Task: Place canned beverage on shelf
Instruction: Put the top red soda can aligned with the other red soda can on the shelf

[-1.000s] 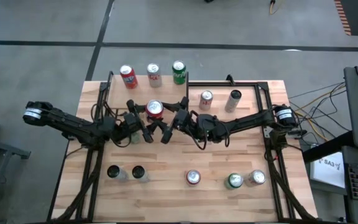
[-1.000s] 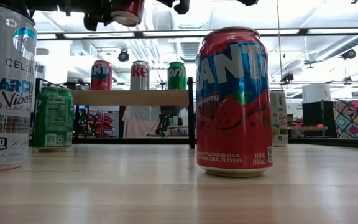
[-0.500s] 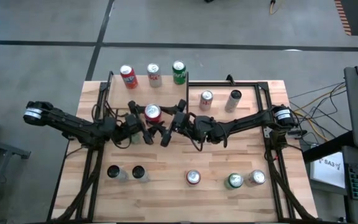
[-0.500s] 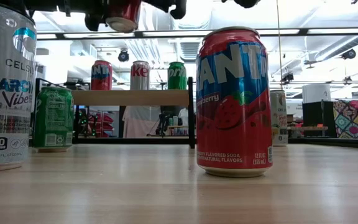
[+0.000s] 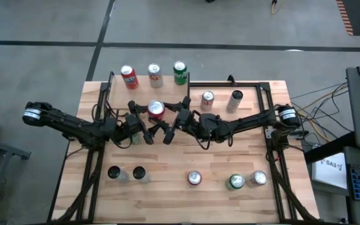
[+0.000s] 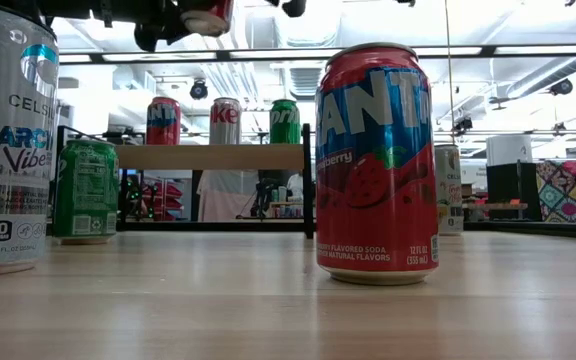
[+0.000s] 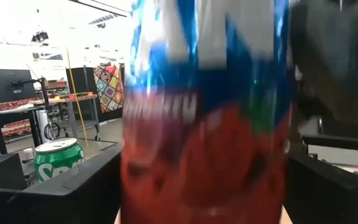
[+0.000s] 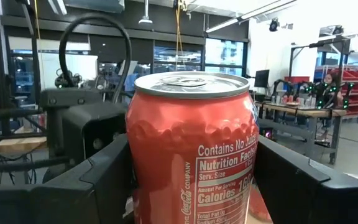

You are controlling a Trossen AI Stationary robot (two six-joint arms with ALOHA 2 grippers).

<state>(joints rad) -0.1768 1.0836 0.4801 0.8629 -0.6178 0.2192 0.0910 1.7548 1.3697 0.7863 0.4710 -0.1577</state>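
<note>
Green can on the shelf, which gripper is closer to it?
Right. The right gripper, holding a red can, is just in front of the green can; the left gripper is farther left.

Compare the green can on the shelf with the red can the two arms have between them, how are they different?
The green can is green; the red can is red with blue on its label. The green can stands on the shelf beside two other cans; the red can is up in the air over the table, between the left gripper and the right gripper. Nothing touches the green can; the red can sits between the right gripper's fingers. Both are upright.
</note>
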